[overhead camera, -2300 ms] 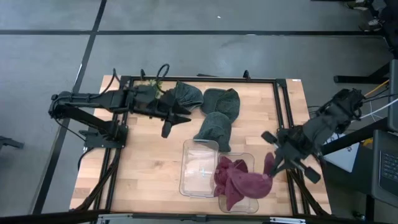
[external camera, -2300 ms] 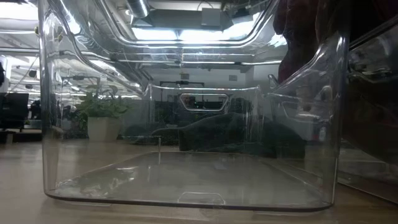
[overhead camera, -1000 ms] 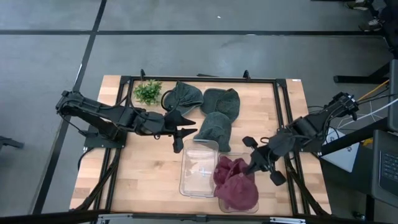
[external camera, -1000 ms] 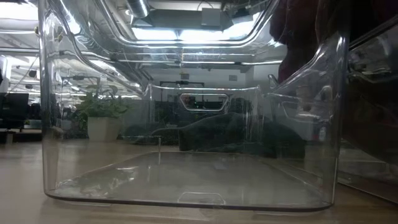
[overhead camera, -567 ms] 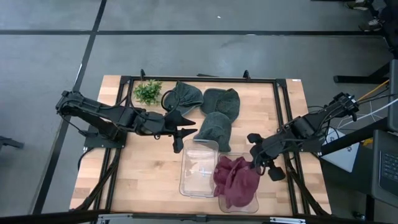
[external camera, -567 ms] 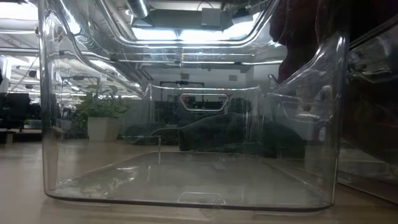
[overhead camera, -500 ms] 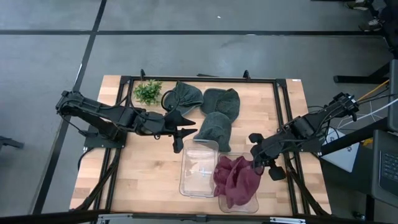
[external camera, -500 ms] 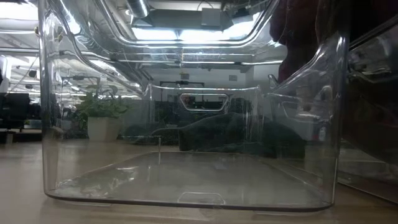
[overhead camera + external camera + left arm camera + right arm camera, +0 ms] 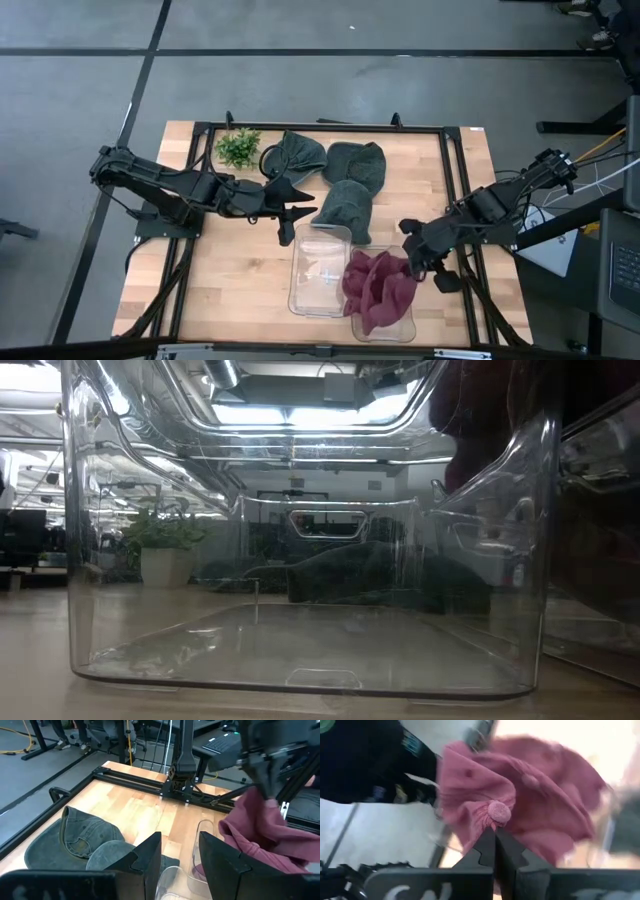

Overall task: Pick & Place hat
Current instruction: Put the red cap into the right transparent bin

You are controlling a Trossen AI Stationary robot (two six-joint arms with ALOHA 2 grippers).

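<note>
High view: right gripper at the near right of the table, pinching the top of a maroon hat that drapes over the right clear bin; left clear bin sits touching it, nothing visible inside. Right wrist view alone shows the pinch up close: fingers pressed together on soft crumpled maroon cloth just below its round top button. Left gripper hovers mid-table, just beside the nearest green hat; left wrist view shows its fingers spread with nothing between them, above two faded green caps, the maroon hat hanging beyond. Two more green hats lie at the far side, floppy denim-like fabric. A small leafy plant stands at the far left corner. Wood-slat tabletop, black metal frame. Low view looks through the glossy curved bin wall; dark maroon mass at top right, plant seen through the plastic, grippers not visible there.
</note>
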